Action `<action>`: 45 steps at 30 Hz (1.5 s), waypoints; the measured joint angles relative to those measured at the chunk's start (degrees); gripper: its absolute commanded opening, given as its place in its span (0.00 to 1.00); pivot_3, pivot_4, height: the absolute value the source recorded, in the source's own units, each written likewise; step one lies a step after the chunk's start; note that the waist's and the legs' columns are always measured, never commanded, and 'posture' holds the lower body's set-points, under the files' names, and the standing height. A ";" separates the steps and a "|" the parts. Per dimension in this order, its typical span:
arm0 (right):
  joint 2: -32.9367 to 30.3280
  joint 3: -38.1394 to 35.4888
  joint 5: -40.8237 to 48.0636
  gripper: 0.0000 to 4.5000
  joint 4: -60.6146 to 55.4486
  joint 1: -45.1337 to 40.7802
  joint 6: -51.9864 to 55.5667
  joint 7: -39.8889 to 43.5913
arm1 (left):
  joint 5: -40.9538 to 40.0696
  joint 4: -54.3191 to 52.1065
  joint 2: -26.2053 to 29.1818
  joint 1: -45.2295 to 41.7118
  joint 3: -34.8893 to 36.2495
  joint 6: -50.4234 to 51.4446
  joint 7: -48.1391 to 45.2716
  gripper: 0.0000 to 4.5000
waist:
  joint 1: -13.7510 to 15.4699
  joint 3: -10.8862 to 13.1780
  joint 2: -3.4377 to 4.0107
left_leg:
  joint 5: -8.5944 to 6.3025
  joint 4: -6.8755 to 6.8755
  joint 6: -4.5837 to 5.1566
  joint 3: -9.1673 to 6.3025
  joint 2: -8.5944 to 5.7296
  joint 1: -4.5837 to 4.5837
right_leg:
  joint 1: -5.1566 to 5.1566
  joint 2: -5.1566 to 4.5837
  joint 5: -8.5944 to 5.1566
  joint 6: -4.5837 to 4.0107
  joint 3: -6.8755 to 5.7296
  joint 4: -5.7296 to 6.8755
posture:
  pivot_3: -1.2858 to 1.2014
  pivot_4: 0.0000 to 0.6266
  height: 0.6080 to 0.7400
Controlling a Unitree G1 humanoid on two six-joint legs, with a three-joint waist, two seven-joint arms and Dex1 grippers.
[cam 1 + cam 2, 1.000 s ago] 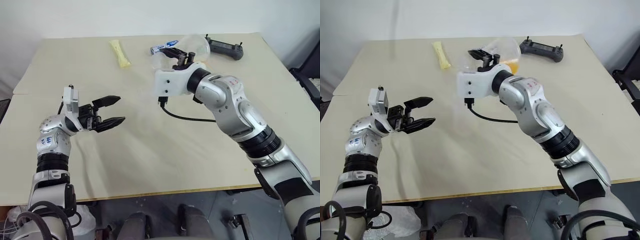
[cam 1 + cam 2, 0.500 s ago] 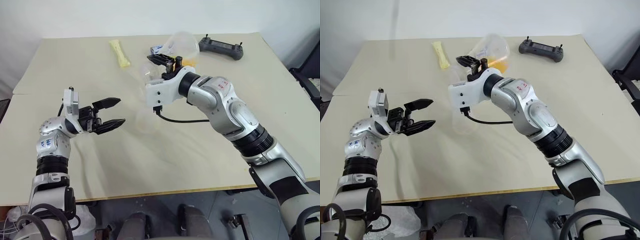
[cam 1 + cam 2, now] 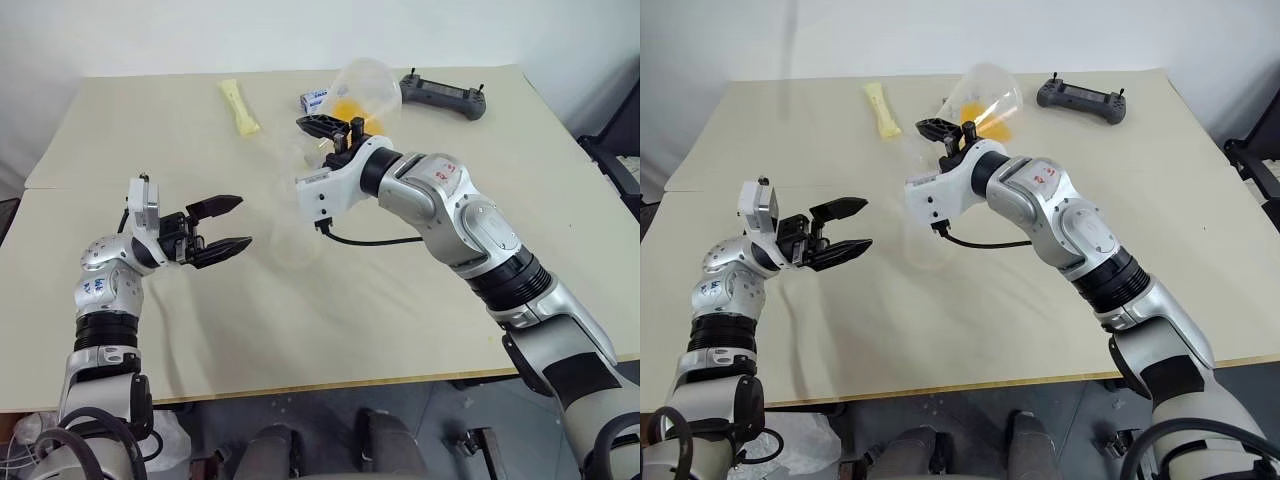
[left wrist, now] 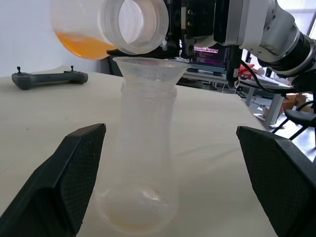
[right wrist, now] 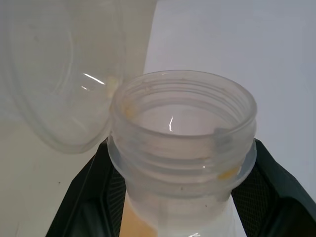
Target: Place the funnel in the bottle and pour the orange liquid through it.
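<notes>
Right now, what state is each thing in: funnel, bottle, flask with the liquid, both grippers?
funnel: seated upright in the bottle's neck.
bottle: standing upright on the table, almost empty.
flask: tipped, mouth over the funnel.
orange liquid: pooled in the flask's belly, not at the mouth.
right gripper: shut on the flask's neck.
left gripper: open, beside the bottle, holding nothing.

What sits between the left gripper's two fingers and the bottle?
Nothing: in the left wrist view the open left gripper faces the bottle across bare table, with the funnel in its neck.
</notes>
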 measured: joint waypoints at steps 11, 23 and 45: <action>-0.31 -0.03 -2.67 0.54 3.05 -1.81 -3.95 -0.24 | 0.00 0.00 -0.69 0.00 -0.01 0.02 0.02 1.00 | -0.13 0.00 0.00 | 0.00 0.00 0.00 0.00 0.01 0.00 | 0.00 0.00 0.00 0.00 0.00 0.00 | 0.52 0.24 1.00; -0.78 -0.33 -4.58 0.54 4.29 -2.32 -6.98 -0.34 | 0.00 0.01 -0.62 0.00 0.02 0.24 -0.06 1.00 | -0.13 0.00 0.00 | 0.00 0.00 0.00 0.00 0.00 0.00 | 0.00 0.00 0.00 0.00 0.00 0.00 | 0.52 0.24 1.00; -2.10 -0.34 -5.89 0.54 5.02 -4.18 -11.48 -0.43 | -1.45 1.36 1.01 -0.56 1.70 0.75 -3.30 1.00 | -0.17 0.00 0.00 | 0.00 0.00 0.00 -0.01 0.01 0.00 | 0.00 0.00 0.00 0.00 0.00 0.00 | 0.52 0.24 1.00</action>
